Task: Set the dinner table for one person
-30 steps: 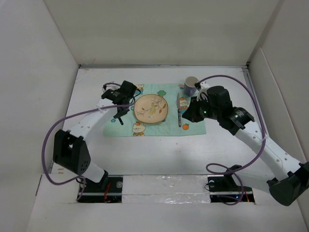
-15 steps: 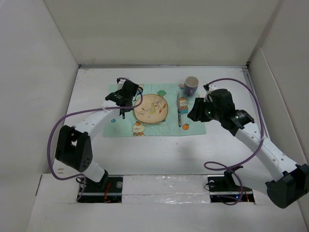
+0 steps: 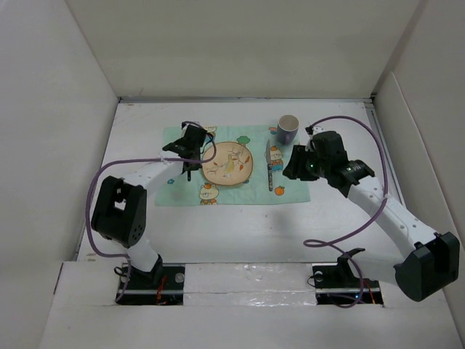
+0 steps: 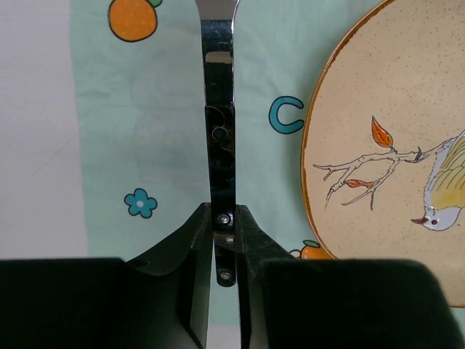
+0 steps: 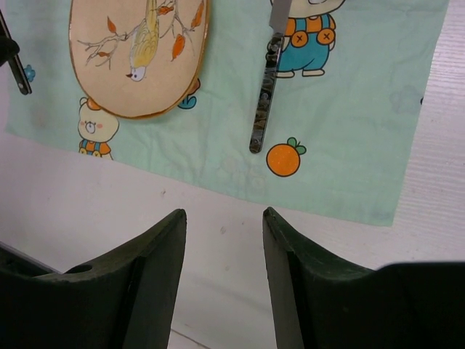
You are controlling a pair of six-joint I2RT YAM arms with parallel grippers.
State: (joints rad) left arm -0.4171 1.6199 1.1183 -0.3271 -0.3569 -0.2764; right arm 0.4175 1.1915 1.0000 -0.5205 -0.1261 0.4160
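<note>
The table (image 3: 240, 233) is lying flat under both arms, showing wider left-to-right than front-to-back in the top view, with a mat (image 3: 232, 195) sitting toward its far middle. The left gripper (image 4: 223, 218) is pinching a metal utensil (image 4: 219, 131) that is pointing straight away from it, just left of the plate (image 4: 392, 145). The right gripper (image 5: 223, 214) is hanging open and empty over the mat's near edge, near the knife (image 5: 263, 109).

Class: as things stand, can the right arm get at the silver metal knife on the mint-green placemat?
Probably yes. The right arm's fingers hang open and empty just short of the silver metal knife; it lies flat on the mint-green cloth placemat, nothing covering it.
</note>
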